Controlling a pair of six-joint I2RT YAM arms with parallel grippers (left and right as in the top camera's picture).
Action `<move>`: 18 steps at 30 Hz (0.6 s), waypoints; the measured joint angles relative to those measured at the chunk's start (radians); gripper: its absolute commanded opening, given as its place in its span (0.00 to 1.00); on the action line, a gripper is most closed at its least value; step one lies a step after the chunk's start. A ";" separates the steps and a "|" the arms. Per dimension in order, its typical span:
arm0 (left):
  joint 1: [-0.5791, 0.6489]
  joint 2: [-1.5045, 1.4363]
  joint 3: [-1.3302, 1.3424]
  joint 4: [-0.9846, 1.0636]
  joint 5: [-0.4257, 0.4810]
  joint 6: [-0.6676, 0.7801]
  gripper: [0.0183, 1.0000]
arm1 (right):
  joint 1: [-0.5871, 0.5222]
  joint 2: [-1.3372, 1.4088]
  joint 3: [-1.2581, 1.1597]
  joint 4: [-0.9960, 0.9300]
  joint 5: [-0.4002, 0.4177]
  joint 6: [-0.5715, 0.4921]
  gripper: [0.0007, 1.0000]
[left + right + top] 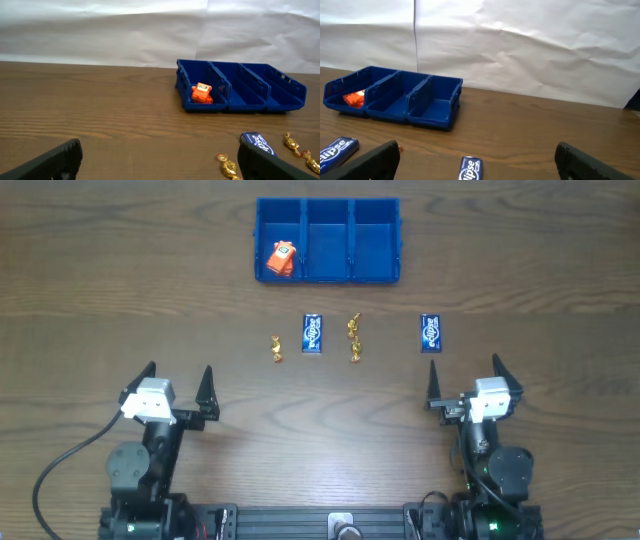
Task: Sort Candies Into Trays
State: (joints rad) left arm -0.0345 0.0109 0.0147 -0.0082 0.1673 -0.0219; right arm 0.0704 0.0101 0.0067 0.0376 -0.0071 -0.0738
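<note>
A blue three-bin tray (328, 272) stands at the back middle of the table, also in the wrist views (240, 107) (395, 107). Orange candy lies in its left bin. In front of it lie two blue candy bars (313, 333) (431, 333) and gold wrapped candies (277, 348) (354, 338). The left gripper (179, 380) hangs open near the table's front left. The right gripper (465, 378) is open at the front right. Both are apart from the candies.
The wooden table (120, 290) has free room on both sides of the tray. A white sheet (520, 45) hangs behind the table. A black cable (60, 465) runs by the left arm's base.
</note>
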 measured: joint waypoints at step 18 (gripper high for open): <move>0.000 0.000 0.001 -0.002 0.002 0.000 1.00 | 0.000 0.406 0.670 -0.367 0.004 -0.019 1.00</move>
State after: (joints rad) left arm -0.0345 0.0109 0.0158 -0.0105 0.1688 -0.0219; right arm 0.0704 0.4160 0.6765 -0.3290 -0.0029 -0.0933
